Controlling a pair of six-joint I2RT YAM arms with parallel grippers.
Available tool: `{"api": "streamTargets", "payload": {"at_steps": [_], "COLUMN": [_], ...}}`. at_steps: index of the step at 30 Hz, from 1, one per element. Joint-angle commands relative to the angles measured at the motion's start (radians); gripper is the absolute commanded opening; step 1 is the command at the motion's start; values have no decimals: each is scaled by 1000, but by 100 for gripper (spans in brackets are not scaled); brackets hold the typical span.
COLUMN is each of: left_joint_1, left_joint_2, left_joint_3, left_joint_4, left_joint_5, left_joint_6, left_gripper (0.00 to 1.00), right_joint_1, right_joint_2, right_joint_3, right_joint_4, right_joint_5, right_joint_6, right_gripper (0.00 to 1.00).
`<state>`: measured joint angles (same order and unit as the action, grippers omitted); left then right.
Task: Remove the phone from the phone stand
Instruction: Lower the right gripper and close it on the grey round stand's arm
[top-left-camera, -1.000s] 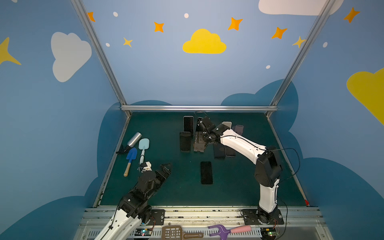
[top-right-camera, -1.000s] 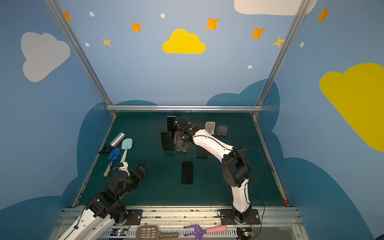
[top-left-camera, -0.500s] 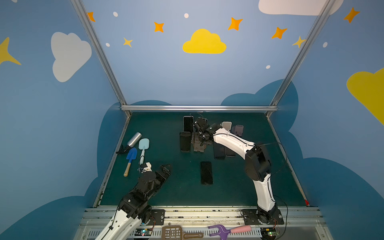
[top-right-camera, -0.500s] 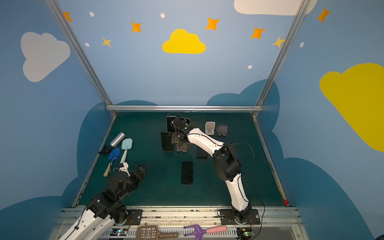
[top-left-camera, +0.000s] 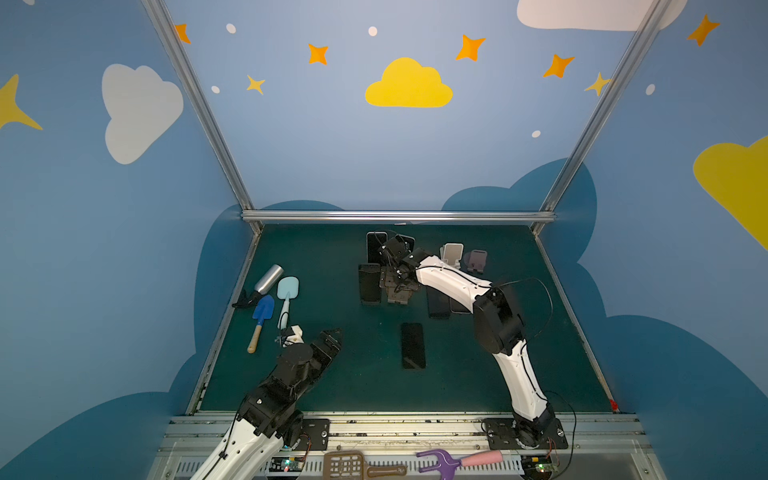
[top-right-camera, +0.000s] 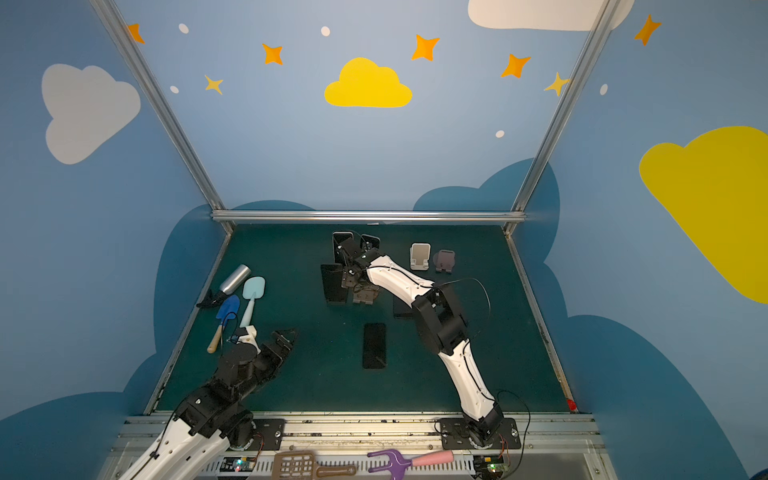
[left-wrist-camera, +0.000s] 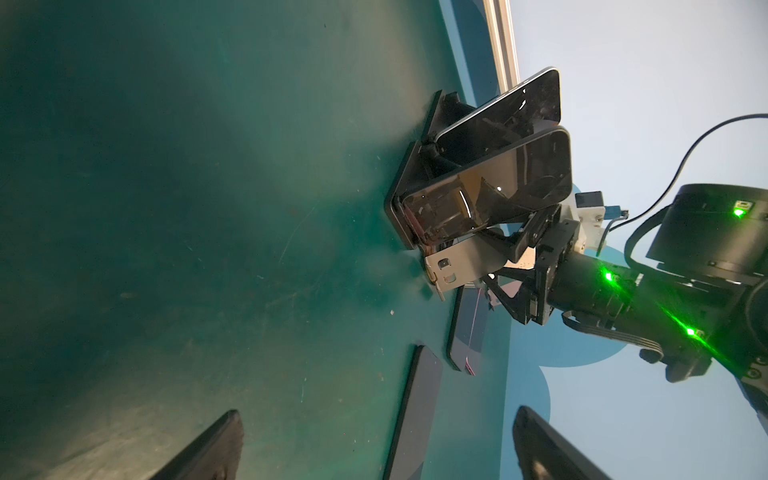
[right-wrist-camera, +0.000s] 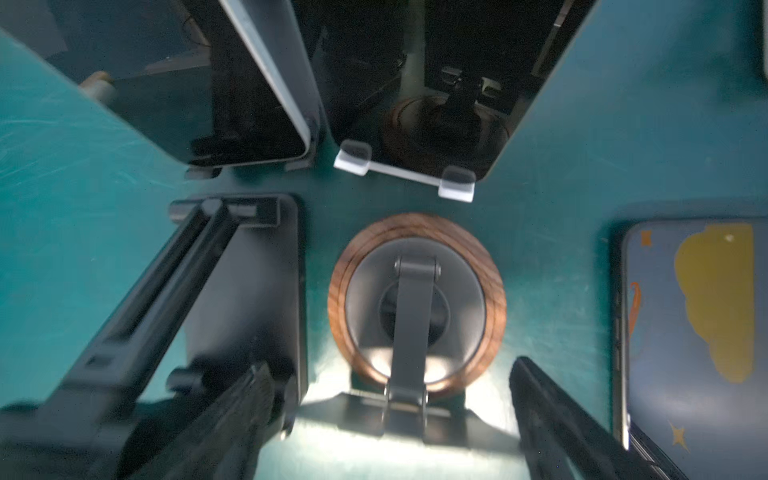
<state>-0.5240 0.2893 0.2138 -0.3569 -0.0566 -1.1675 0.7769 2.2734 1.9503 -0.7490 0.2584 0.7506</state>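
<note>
Up front, idle left gripper (top-left-camera: 333, 336), fingers spread, empty. Farther in, right gripper (right-wrist-camera: 390, 365), wide and empty, over a bare round stand (right-wrist-camera: 415, 299). Straight ahead, just beyond: phone (right-wrist-camera: 419, 83), long axis leaning upright, in clear stand (right-wrist-camera: 405, 174). Close to the right gripper.

Evenly lit top views, bowed edges, blurred right wrist close-up

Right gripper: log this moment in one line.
right gripper open, above empty wood-rimmed stand | left gripper open, holding nothing | phone on clear stand not grasped
</note>
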Motion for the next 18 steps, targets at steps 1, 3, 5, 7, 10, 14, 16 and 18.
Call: {"api": "streamTargets", "payload": {"at_steps": [1, 3, 5, 7, 10, 14, 16, 18], "left_joint_1": [1, 1, 1, 0, 1, 0, 0, 1], "left_joint_2": [-18, -27, -37, -49, -65, -70, -69, -69], "left_joint_3": [-7, -8, -13, -16, -20, -21, -19, -20], "left_joint_4": [-8, -14, -16, -21, -23, -25, -25, -23], "left_joint_5": [-16, -20, -24, -33, -40, -40, -37, -37], "left_joint_6": [6, 4, 3, 0, -3, -5, -4, -4], "left_gripper": [100, 100, 100, 100, 100, 100, 100, 100], "right_joint_1": [2, 1, 3, 5, 5, 7, 8, 7], "right_joint_2": [22, 21, 17, 7, -6, -22, -42, -76], "right_joint_3": [21, 14, 9, -4, -28, -36, -56, -98], "right_joint_4": [-28, -30, -33, -25, 2, 3, 18, 50], "right_joint_5": [48, 55, 60, 67, 61, 63, 56, 46], "right_joint_6": [27, 39, 47, 44, 29, -4, -36, -73], "right_gripper": [86, 80, 74, 71, 62, 56, 55, 55]}}
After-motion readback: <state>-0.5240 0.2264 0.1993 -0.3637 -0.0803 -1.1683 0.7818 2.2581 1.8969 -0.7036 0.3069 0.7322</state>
